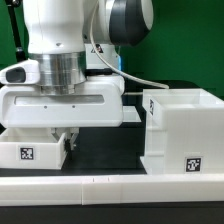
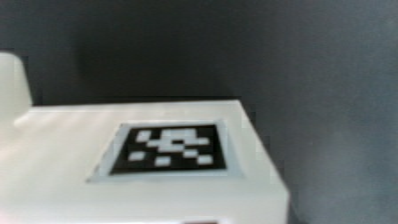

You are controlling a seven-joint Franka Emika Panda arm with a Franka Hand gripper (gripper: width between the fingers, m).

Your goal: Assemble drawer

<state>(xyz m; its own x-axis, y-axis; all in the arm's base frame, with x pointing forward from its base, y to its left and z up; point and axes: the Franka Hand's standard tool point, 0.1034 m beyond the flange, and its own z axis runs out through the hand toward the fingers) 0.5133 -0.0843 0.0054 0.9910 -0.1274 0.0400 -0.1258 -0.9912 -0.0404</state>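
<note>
Non-task stuff only:
- Bench (image 1: 112,150): flat matte black top, fills the mid-ground of the exterior view. In the wrist view it is the plain dark grey surface (image 2: 311,70), slightly blurred, with no marks visible on it.
- White border rail (image 1: 150,190): long and low, lies on the bench along its near edge and spans the full frame width. There is a faint seam about mid-length.
- Green backdrop (image 1: 190,40): plain wall or curtain behind the bench, seen at the upper right of the exterior view and as a narrow strip at its upper left. A dark band sits where it meets the far bench edge.
</note>
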